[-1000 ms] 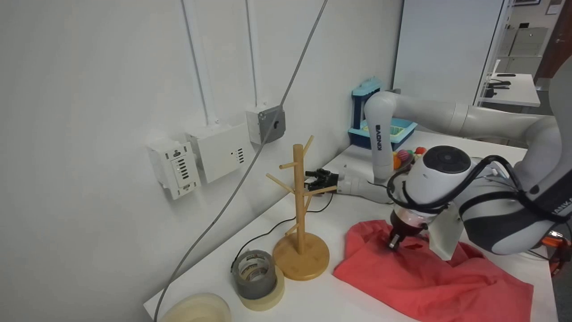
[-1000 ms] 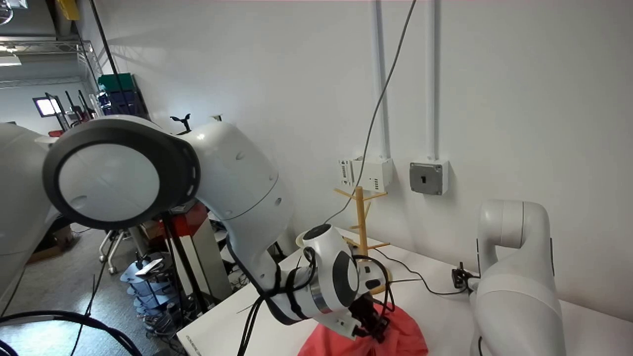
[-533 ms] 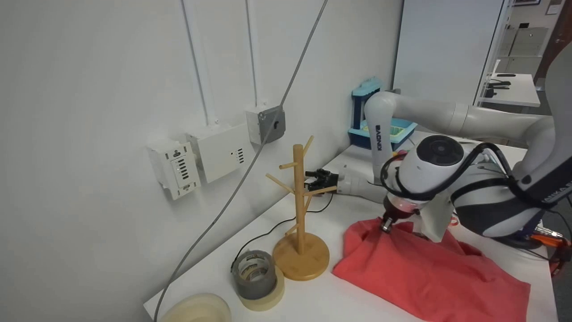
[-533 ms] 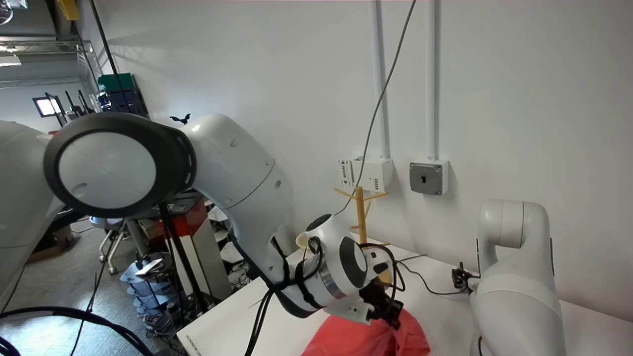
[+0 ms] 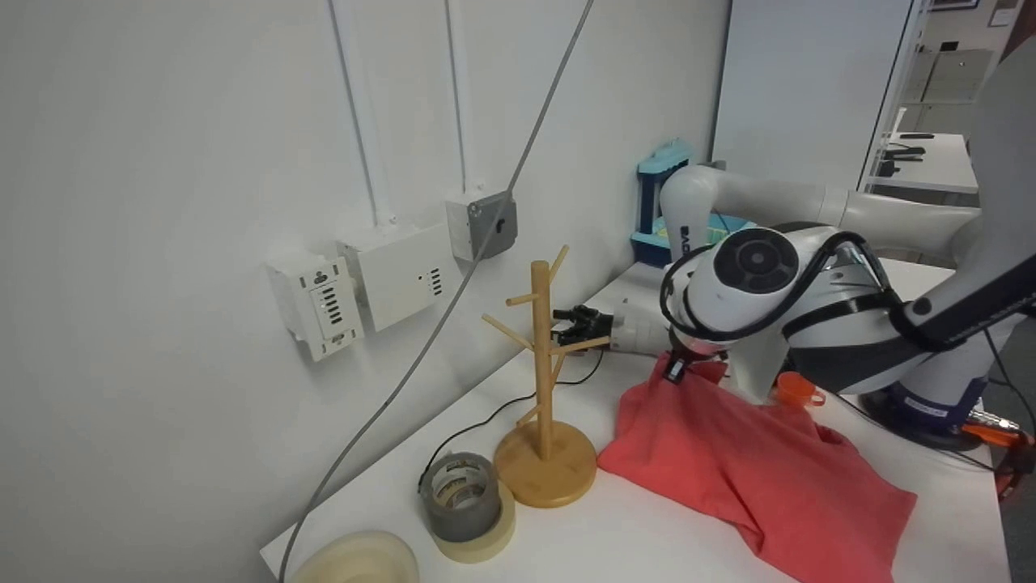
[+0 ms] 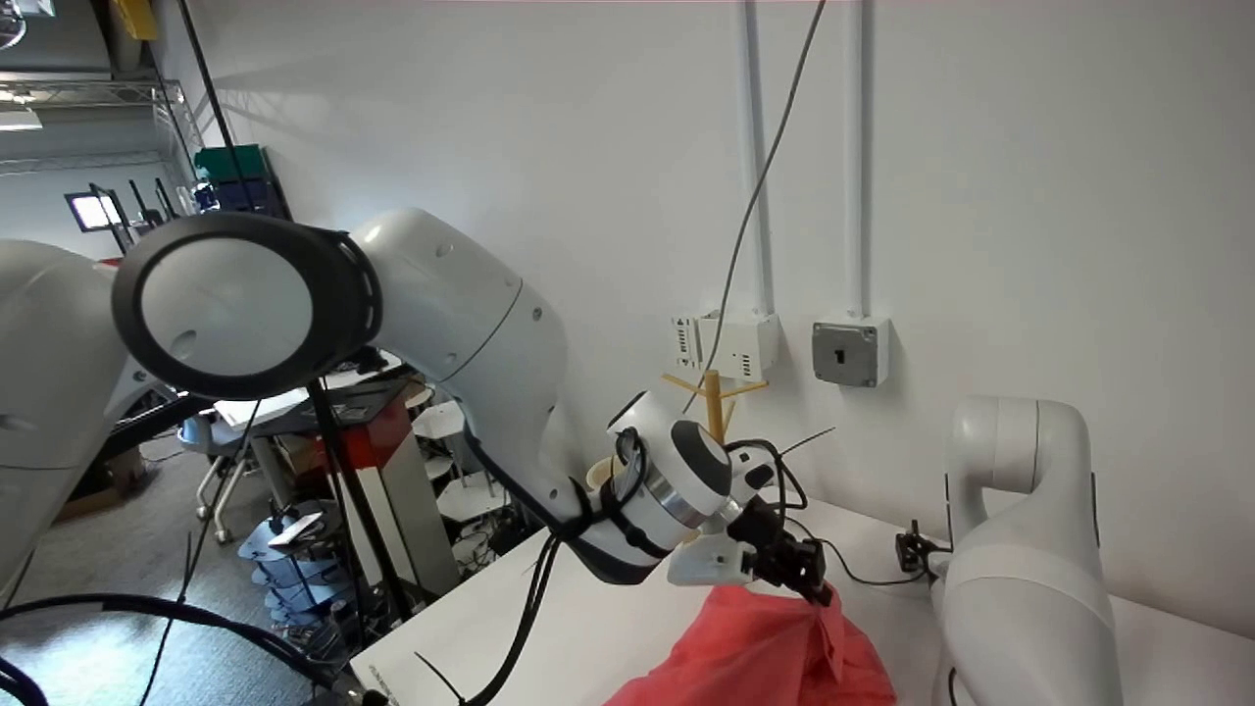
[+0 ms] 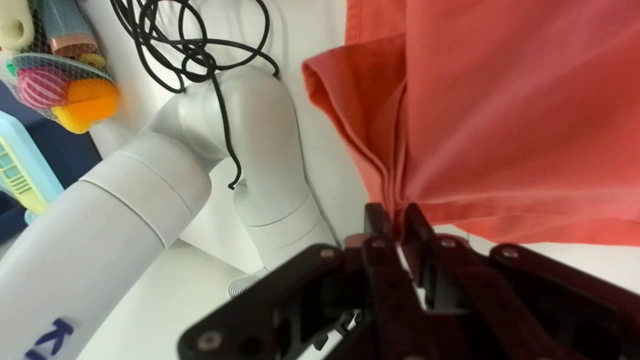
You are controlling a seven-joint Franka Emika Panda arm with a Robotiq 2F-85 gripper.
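Shifted since earlier toward the neighbouring arm (image 5: 753, 197), the tool (image 5: 674, 371) in an exterior view trails red cloth (image 5: 753, 453) lower right over the tabletop (image 5: 639, 534); "OVA" shows on that arm; in an exterior view the cloth (image 6: 765, 652) drops below the tool; wrist view: nearly closed, it pinches a gathered fold; I read "KI".

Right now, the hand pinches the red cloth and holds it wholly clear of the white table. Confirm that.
Not wholly clear: an exterior view shows much of the red cloth lying on the white table. The hand does pinch it.
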